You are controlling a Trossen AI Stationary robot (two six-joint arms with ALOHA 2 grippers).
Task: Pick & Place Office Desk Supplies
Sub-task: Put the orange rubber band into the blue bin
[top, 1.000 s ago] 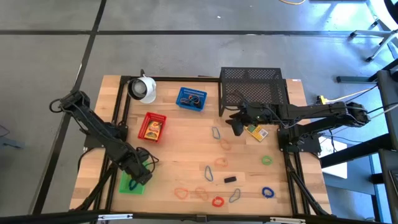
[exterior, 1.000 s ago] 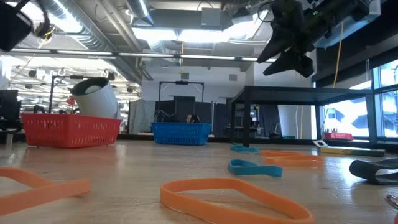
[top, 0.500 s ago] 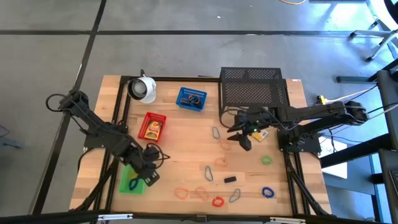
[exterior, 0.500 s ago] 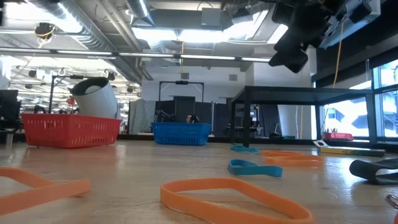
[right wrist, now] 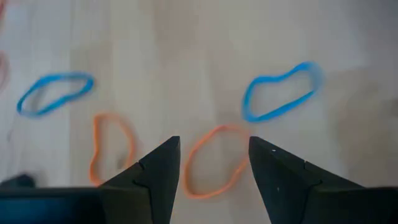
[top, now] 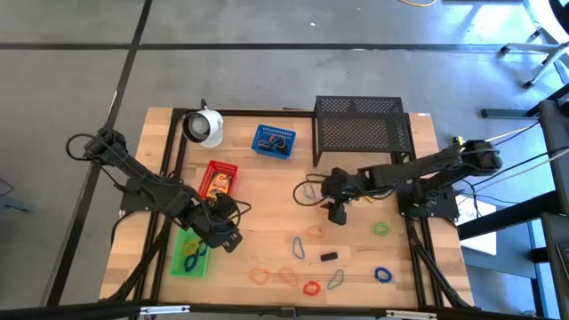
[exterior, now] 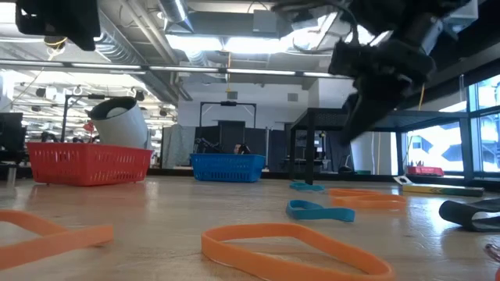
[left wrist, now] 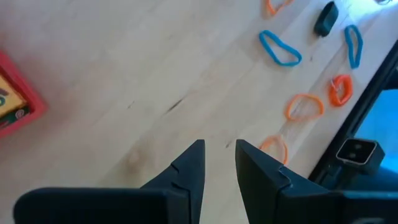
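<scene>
My right gripper (right wrist: 214,148) hovers open over an orange band loop (right wrist: 211,163) that lies flat on the table, one finger on either side above it. Blue loops (right wrist: 280,94) and another orange loop (right wrist: 112,152) lie around it. In the high view this gripper (top: 336,212) is at mid-table, in front of the rack. My left gripper (top: 226,236) hangs just right of the green tray (top: 188,258), which holds a few loops. Its fingers (left wrist: 219,152) stand a narrow gap apart, with nothing between them, above bare wood.
A red tray (top: 218,180) with a yellow box and a blue tray (top: 273,141) sit at the far left, beside a white cup (top: 204,126). A black mesh rack (top: 360,129) stands at the far right. Loops and a black clip (top: 329,256) litter the near half.
My left gripper has risen from over the green tray and swung toward the table's right, turning as it went. My right gripper has come down from in front of the rack toward the near edge, rolling, and now hangs low over the orange loop.
</scene>
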